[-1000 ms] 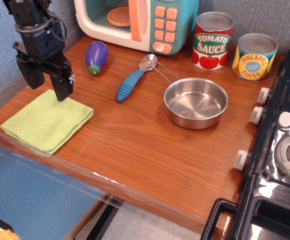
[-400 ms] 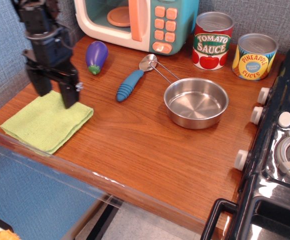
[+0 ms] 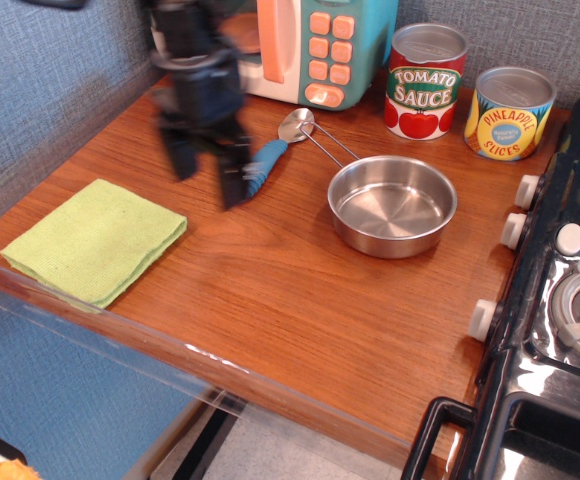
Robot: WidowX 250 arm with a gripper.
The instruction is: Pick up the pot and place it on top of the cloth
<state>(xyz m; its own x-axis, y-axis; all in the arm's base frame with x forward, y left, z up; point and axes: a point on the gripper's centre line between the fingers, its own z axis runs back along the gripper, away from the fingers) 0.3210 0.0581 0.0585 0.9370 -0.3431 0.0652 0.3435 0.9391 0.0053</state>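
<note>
So, only one view is given here, looking down at a wooden counter (image 3: 300, 300). The pot (image 3: 392, 205) is seen as a shallow, round, shiny steel pan, sitting upright and empty toward the right side of the counter, in front of the tomato sauce can (image 3: 425, 80) and the pineapple can (image 3: 510, 112). A thin wire handle is carried by it, and that handle is pointed up and to the left, toward the bowl of a blue-handled spoon (image 3: 270, 155), so the long axis is run diagonally from lower right to upper left. The cloth (image 3: 95, 240) is laid flat well apart from the pot, near the left front edge: a light yellow-green folded square. The gripper (image 3: 208, 180) is caught blurred between cloth and pot, just beside the spoon's blue handle, with its two dark fingers spread apart and nothing held between them. A toy microwave (image 3: 310, 45) is parked at the back.
</note>
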